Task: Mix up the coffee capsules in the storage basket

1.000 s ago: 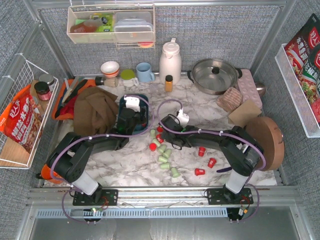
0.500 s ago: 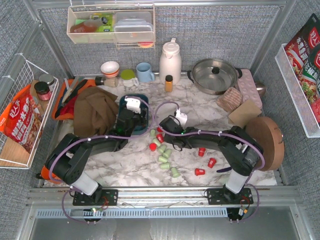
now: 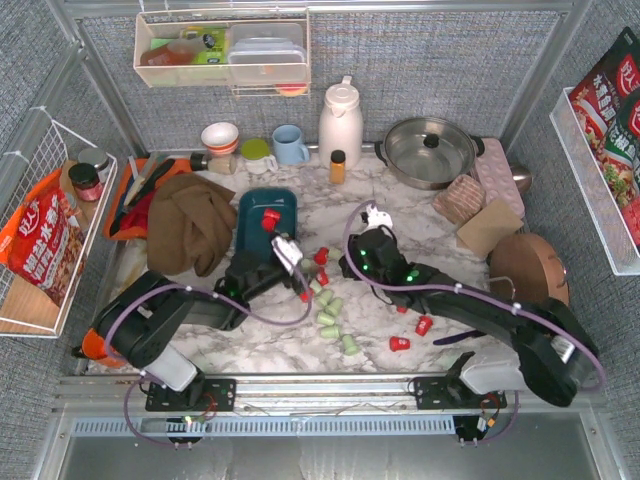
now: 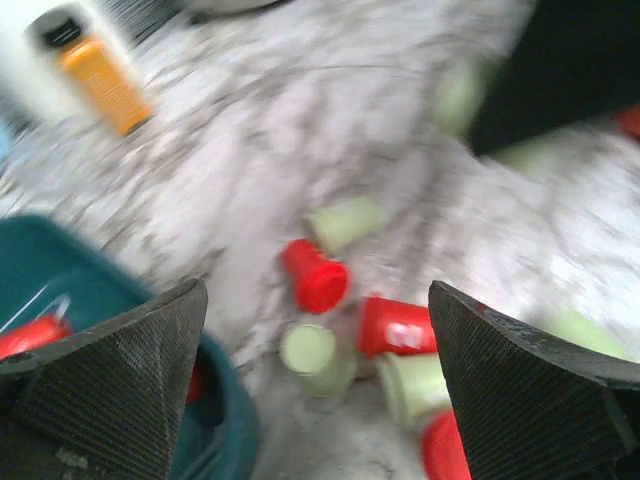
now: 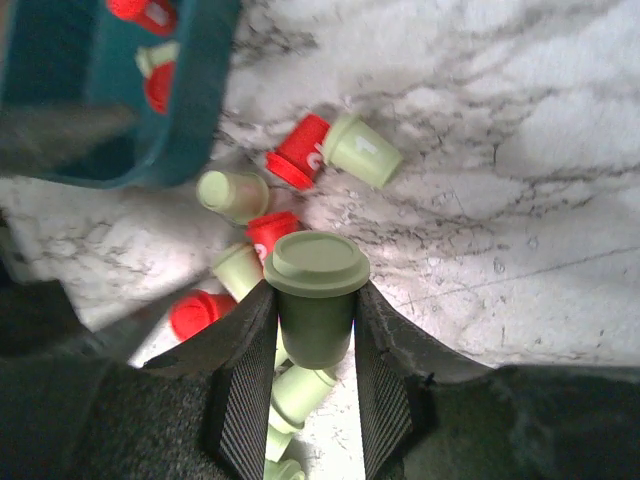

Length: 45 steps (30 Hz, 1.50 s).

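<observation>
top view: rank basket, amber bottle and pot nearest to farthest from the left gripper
From the left gripper:
1. basket, just behind it to the left
2. amber bottle, back centre
3. pot, back right

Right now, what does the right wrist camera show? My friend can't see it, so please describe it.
The right gripper pinches one pale green capsule between its two fingers, wide end toward the camera. Below it, red and green capsules lie scattered on the marble table, and a teal basket at upper left holds a few more.
</observation>
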### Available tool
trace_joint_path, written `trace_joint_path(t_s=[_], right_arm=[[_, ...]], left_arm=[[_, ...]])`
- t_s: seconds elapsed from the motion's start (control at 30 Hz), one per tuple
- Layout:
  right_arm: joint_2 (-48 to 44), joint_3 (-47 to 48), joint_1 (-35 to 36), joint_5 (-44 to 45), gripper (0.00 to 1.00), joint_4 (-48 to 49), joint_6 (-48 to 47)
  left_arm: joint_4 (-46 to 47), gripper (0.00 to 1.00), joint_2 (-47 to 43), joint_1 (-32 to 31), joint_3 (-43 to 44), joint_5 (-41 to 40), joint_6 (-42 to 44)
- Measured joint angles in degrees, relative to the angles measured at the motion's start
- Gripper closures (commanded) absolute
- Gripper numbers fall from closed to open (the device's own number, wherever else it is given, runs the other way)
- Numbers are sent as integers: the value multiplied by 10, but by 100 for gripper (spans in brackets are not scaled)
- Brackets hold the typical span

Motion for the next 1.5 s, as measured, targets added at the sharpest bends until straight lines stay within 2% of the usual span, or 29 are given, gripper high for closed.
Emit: trace_joint_path(t_s=[0.17,0.27,0.53,0.6,0.7,0.8,0.87,1.0,1.07,1.27,1.5], right_arm=[[-83,-20,-10,-26,71,7,-55],[-112,-36,-13,-48,71,14,-75],[-116,-55,-13,-141,70,53,-87],[-112,-56,-13,-163,70,64,-82],[-109,-56,-13,-179,70,75,-79],[-108,-56,-13,-191,70,77,-76],[-108,-56,-13,-192,68,77,-75],[-110,-50,-14,-193,52,76,-76],[-115,-49,-14,-193,48,71,-72],[-150,-55,-14,-151,47,63,-79],[-130,-70,-24,-72,47,63,-135]], left_arm=[[189,1,70,-14,-54,135,66],[250,1,92,-43,-45,176,97],[306,1,120,-87,-3,192,144],[306,7,122,-91,-2,192,150],[306,28,121,-96,-4,191,159],[306,40,115,-98,-9,189,171],[307,45,112,-99,-14,183,176],[307,50,107,-101,-16,173,184],[308,51,107,-101,-16,158,188],[307,53,110,-82,-19,61,139],[287,54,84,-19,-18,-73,-16]])
